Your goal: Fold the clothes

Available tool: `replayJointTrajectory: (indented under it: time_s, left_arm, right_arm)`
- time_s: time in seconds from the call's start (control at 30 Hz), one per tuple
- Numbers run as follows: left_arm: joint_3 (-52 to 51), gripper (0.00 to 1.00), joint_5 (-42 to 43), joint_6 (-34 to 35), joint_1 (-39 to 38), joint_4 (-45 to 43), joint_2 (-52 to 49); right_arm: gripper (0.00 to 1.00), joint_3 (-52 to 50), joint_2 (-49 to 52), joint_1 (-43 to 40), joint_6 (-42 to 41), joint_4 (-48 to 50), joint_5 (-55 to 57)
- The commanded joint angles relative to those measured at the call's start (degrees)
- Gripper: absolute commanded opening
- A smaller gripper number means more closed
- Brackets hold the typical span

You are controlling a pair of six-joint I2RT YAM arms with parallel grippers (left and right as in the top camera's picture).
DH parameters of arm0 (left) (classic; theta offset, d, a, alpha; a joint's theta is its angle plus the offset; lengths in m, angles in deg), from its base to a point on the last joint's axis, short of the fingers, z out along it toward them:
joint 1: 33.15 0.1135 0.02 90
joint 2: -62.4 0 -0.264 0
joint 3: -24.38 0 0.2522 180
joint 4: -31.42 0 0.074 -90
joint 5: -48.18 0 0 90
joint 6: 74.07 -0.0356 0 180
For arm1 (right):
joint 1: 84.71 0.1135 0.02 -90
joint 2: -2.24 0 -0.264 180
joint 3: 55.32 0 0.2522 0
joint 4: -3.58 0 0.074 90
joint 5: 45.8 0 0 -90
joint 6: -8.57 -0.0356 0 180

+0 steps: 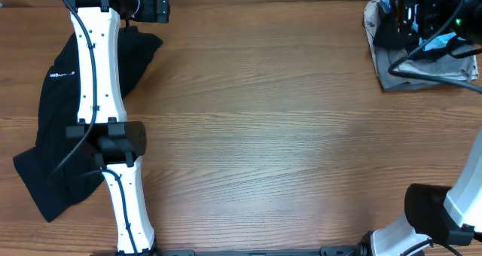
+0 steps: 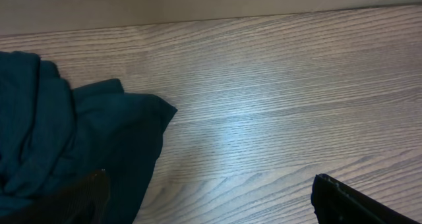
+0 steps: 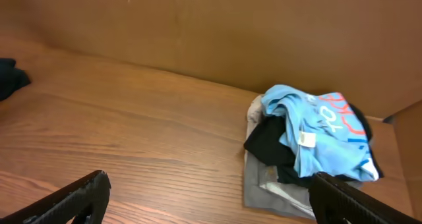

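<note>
- Found left tool (image 2: pixel 211 207) spread wide, empty, over counter (image 2: pixel 277 105), just beside crumpled dark garment (image 2: pixel 72 138).
- Found right tool (image 3: pixel 211 201) spread wide, empty, facing light blue T-shirt (image 3: pixel 316 128) crumpled atop heap (image 3: pixel 264 191) at far right corner.
- Judged step: pick-up, no fold begun.
- Required next: grip on one garment edge, drag to mid-counter, spread flat.

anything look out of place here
Nothing spilled or damaged, only untidy: a light blue T-shirt lies bunched atop a heap of other garments at the far right corner, and a black garment sprawls crumpled at the left.
</note>
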Motion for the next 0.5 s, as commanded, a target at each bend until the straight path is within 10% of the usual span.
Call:
replayJointTrajectory:
  time_s: [0.0,0.47]
  left_arm:
    - [1.18,1.0,0.72,0.48,-0.13,-0.02,-0.15]
    - [1.18,1.0,0.72,0.48,-0.13,-0.02,-0.15]
  right_arm:
    - [1.0,0.02,0.24,-0.17,-0.26,-0.11,-0.92]
    - [1.0,-5.11,-9.18,2.12,-10.6,-0.48,-5.16]
